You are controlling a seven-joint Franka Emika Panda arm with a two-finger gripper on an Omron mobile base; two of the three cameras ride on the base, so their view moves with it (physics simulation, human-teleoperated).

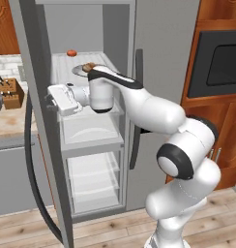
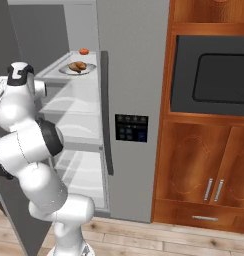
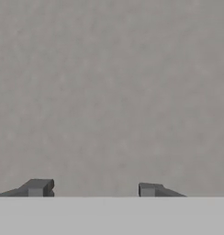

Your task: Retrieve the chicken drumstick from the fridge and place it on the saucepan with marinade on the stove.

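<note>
The drumstick is seen lying on a grey plate on the upper shelf of the fridge, golden-brown and lumpy, untouched by anything. Behind it, further back on the same shelf, a small red-orange round item is set apart from the plate. From the left base view the drumstick is half hidden behind the arm's wrist, with the plate peeking out beside it and the red item further back. The left fridge door is swung open, its edge standing in front of the shelves; the right door is closed, its dark handle running down beside a small control panel. Below the plate's shelf, clear shelves and a drawer are seen with nothing visible inside them. The gripper is held level at the height just under the plate's shelf, pointed toward the open door; in the hand view its two fingertips are seen standing apart against a plain grey surface, with nothing between them. To the right of the fridge, a dark oven is set into wooden cabinets. At far left a wooden knife block is seen on a counter.
</note>
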